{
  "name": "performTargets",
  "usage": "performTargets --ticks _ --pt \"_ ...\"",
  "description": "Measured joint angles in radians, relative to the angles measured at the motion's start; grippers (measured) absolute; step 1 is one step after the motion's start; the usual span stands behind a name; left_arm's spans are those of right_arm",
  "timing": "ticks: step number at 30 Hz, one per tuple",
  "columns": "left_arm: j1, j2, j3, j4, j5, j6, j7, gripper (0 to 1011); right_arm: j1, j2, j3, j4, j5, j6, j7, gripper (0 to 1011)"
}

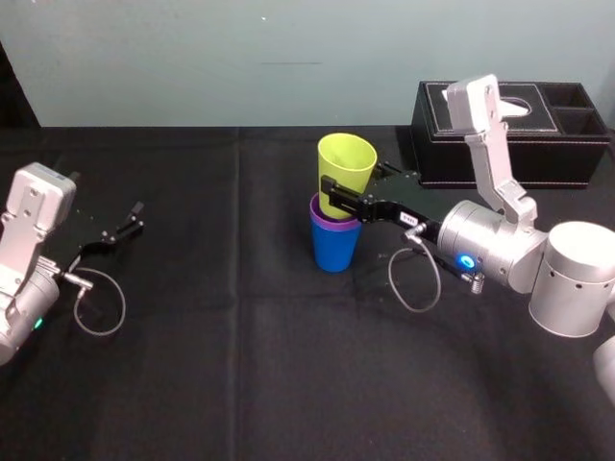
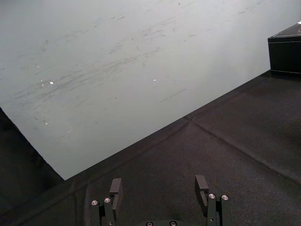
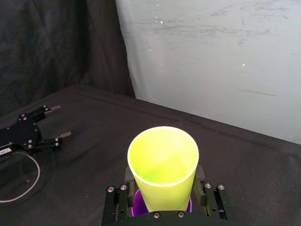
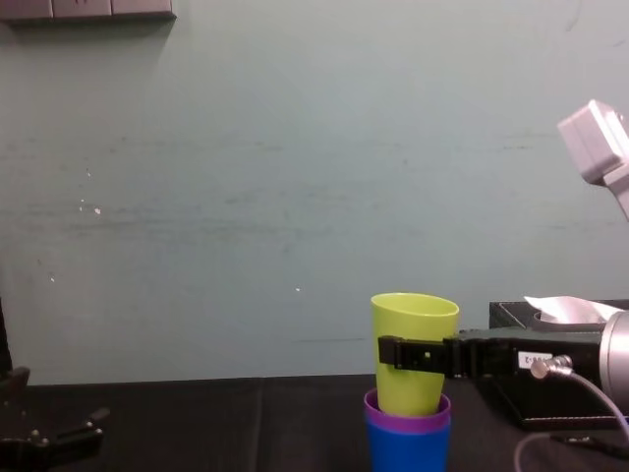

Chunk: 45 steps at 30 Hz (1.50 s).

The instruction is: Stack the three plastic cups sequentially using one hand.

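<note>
Yellow-green cup gripped above a two-cup stack

The right gripper [image 1: 351,188] is clamped on the sides of the smooth yellow-green tapered plastic tumbler [image 1: 346,165], whose base sits partway inside the purple plastic tumbler [image 1: 330,224]. That one is nested in the blue plastic tumbler [image 1: 335,252], upright mid-way across the black cloth-covered table [image 1: 240,365], near the black leather tissue box [image 1: 538,154]. The left gripper [image 1: 130,221] rests far left, fingers spread wide, holding nothing.

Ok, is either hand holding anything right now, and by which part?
The right hand grips the yellow-green cup at mid-height, one finger on each side. The left hand is open and holds nothing.
</note>
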Motion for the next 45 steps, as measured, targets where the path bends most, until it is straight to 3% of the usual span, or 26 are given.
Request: performTargets --ticks 15,33,42,45 --pt "0.000 0.000 0.000 0.000 0.000 0.000 0.000 1011 0.018 0.000 -0.036 0.049 0.002 -0.018 0.005 730" --pt "0.000 0.000 0.000 0.000 0.000 0.000 0.000 1011 0.013 0.004 -0.050 0.046 -0.018 -0.026 -0.001 734" --pt "0.000 0.000 0.000 0.000 0.000 0.000 0.000 1011 0.014 0.003 -0.050 0.046 -0.017 -0.025 -0.001 968" --pt "0.000 0.000 0.000 0.000 0.000 0.000 0.000 1011 0.014 0.003 -0.049 0.047 -0.017 -0.025 -0.001 1003"
